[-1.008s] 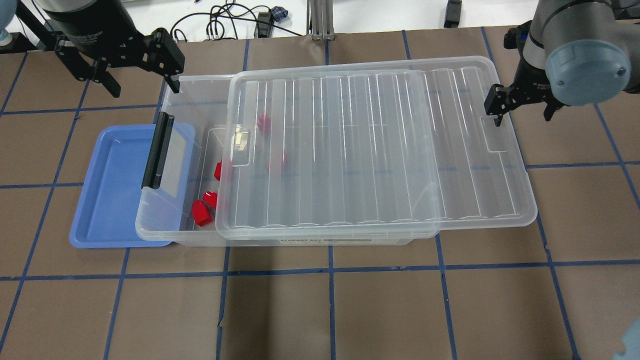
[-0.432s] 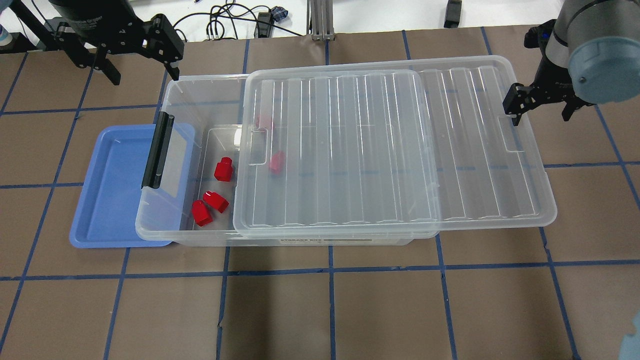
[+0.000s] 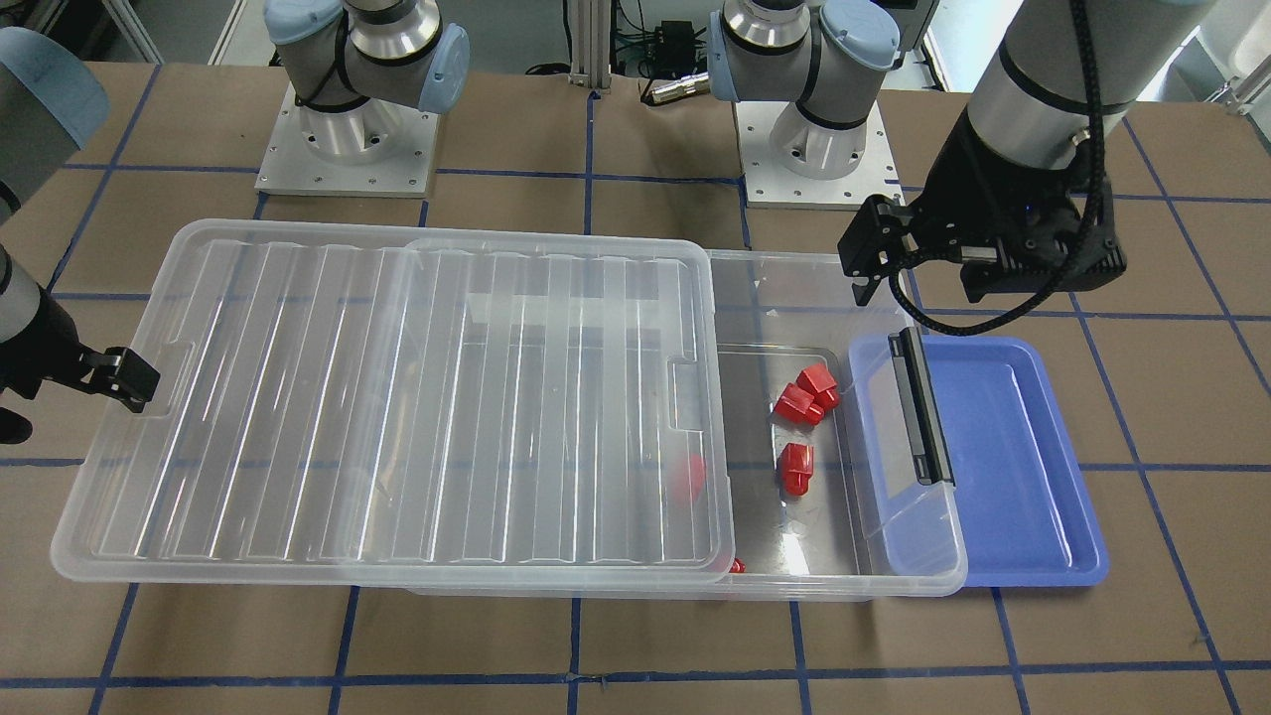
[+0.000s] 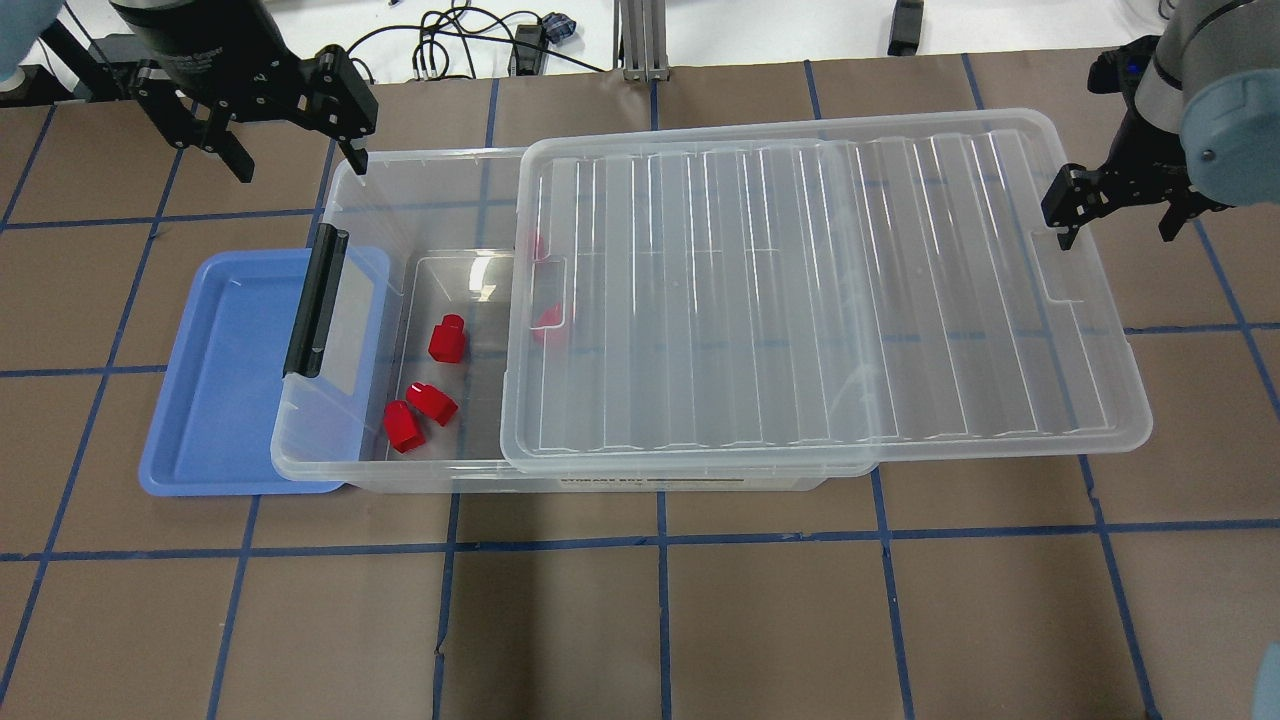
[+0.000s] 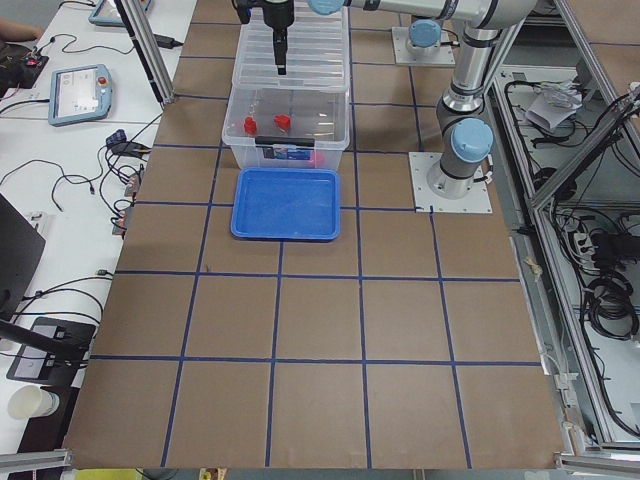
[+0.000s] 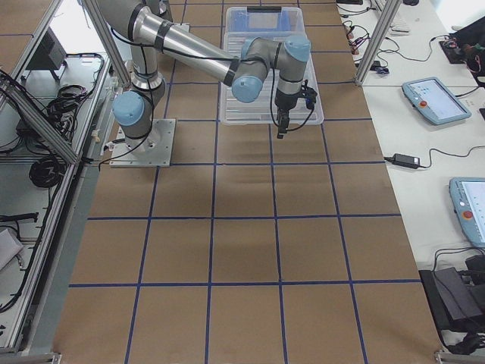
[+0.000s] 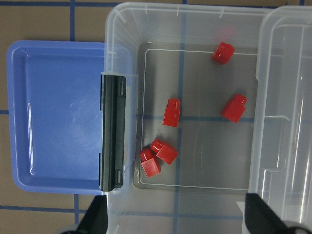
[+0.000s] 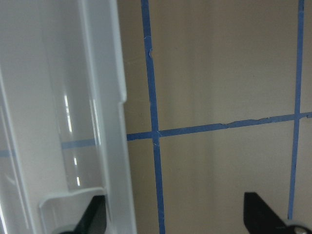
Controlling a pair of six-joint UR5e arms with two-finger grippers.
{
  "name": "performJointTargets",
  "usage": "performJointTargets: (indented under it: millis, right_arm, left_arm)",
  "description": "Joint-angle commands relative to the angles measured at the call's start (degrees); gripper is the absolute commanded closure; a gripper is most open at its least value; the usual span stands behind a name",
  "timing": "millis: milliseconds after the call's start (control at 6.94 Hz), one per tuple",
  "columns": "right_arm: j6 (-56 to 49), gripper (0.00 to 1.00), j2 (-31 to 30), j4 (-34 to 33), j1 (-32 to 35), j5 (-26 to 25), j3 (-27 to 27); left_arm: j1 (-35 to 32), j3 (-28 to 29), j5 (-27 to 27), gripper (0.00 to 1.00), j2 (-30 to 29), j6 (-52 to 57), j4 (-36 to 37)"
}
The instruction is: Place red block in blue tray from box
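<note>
The box (image 4: 335, 200) is a clear bin, its ribbed lid (image 4: 800, 290) slid off toward its right end. Three red blocks (image 4: 447, 338) (image 4: 432, 400) (image 4: 404, 425) lie uncovered on its floor; two more show faintly under the lid (image 4: 547, 320). The left wrist view shows several red blocks (image 7: 171, 112). The blue tray (image 4: 220, 380) lies empty at the box's left end, partly under the black latch handle (image 4: 315, 300). My left gripper (image 4: 297, 150) is open and empty above the box's far left corner. My right gripper (image 4: 1117, 228) is open, one finger (image 8: 95, 214) against the lid's right rim.
Brown table paper with blue tape lines surrounds the box. Cables lie beyond the table's far edge (image 4: 450, 40). The two arm bases (image 3: 348, 139) stand behind the box in the front-facing view. The lid overhangs the box's right end.
The lid has slid further right together with my right gripper, uncovering more of the box floor and the red blocks. My left gripper has hardly moved.
</note>
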Motion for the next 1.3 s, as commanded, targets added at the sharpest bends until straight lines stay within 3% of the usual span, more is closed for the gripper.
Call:
performJointTargets:
  millis: [0, 288, 432, 576, 720, 864, 1152]
  right_arm:
    - [0.3, 0.0, -1.1, 0.2, 1.2, 0.9, -0.9]
    - [2.2, 0.0, -2.7, 3.6, 5.9, 4.7, -7.2]
    - [2.6, 0.0, -3.7, 14.8, 8.6, 8.6, -13.9]
    - [4.4, 0.0, -4.5, 21.7, 11.5, 11.1, -17.4]
    - [9.2, 0.0, -5.0, 23.0, 13.2, 12.3, -17.8]
    - [10.8, 0.0, -5.0, 23.0, 13.4, 14.0, -17.7]
    - [10.7, 0.0, -4.8, 22.9, 13.5, 13.9, -17.8]
  left_arm:
    - [-0.6, -6.5, 0.0, 0.0, -1.1, 0.5, 10.1]
    - [-1.5, -12.6, 0.1, 0.0, -1.5, 2.0, 16.7]
    - [-1.3, -15.3, -0.2, 0.0, -2.3, 2.9, 19.4]
    - [-1.5, -17.4, 0.0, 0.0, -3.6, 2.8, 22.3]
    - [-1.6, -18.9, -0.3, 0.0, -4.2, 2.0, 24.0]
    - [-1.4, -19.8, -4.0, 0.0, -4.6, 2.8, 24.5]
    - [-1.1, -22.5, -4.0, 0.0, -6.2, 4.4, 28.5]
